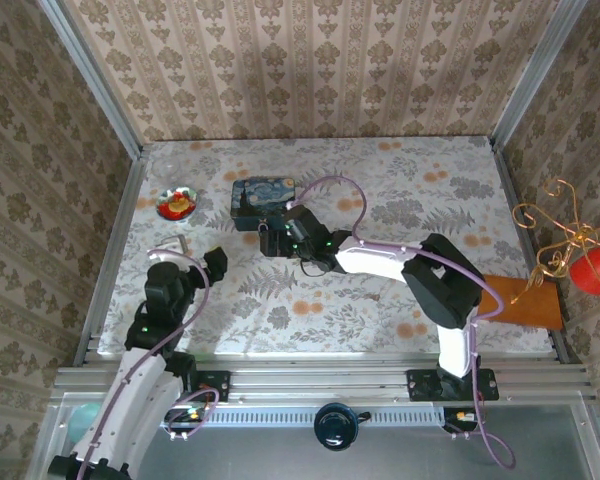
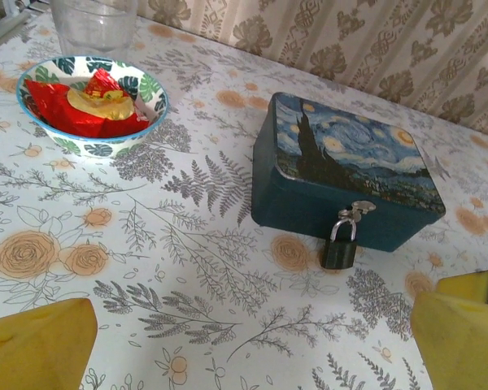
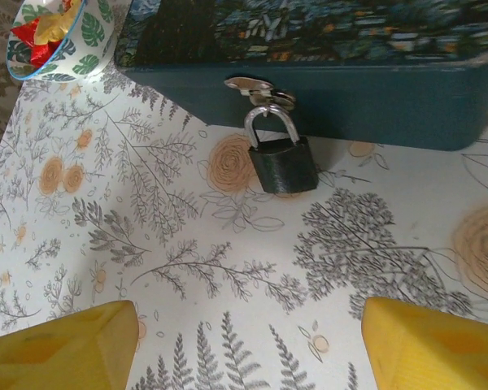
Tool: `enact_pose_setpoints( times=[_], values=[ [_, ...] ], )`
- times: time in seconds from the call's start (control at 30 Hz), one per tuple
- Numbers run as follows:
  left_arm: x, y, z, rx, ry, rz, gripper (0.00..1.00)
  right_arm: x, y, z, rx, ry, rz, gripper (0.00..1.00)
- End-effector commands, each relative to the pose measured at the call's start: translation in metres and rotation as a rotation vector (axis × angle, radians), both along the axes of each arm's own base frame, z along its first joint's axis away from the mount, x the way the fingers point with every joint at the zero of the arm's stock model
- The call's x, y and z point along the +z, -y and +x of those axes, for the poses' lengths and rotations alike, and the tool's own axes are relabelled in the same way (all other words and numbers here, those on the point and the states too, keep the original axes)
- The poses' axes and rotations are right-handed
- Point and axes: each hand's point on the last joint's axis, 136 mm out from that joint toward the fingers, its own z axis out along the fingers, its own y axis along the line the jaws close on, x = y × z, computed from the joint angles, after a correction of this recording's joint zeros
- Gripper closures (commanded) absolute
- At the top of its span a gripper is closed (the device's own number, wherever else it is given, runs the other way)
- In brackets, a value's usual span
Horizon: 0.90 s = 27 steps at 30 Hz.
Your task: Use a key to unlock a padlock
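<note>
The padlock is a small blackish body with a silvery shackle. It hangs from the hasp on the front of the blue starry-night tin and rests on the tablecloth. It shows too in the left wrist view, padlock under the tin. My right gripper is open just short of the lock, its yellow fingers wide apart and empty. From above, the right gripper sits at the tin's front. My left gripper is open and empty, off to the left of the right gripper. No key is seen in either gripper.
A leaf-patterned bowl of red-wrapped sweets and a clear glass stand left of the tin. A brown board and a red ornament sit at the right edge.
</note>
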Motion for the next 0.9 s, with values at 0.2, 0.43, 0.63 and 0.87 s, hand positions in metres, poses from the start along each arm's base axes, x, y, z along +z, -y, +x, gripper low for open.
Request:
enact_pose_setpoints(
  times=[0.2, 0.43, 0.63, 0.87],
  values=[
    [-0.002, -0.01, -0.003, 0.05, -0.02, -0.064, 0.0, -0.014, -0.019, 0.022, -0.065, 0.036, -0.051, 0.33],
    [0.001, -0.017, -0.007, 0.066, -0.011, -0.107, 0.0, -0.028, -0.024, 0.041, -0.105, 0.049, -0.112, 0.36],
    [0.001, -0.02, -0.007, 0.073, -0.012, -0.125, 0.0, -0.036, -0.024, 0.054, -0.145, 0.054, -0.171, 0.36],
    [0.0, -0.021, -0.007, 0.077, -0.011, -0.118, 0.0, -0.037, -0.023, 0.059, -0.157, 0.054, -0.199, 0.36]
  ],
)
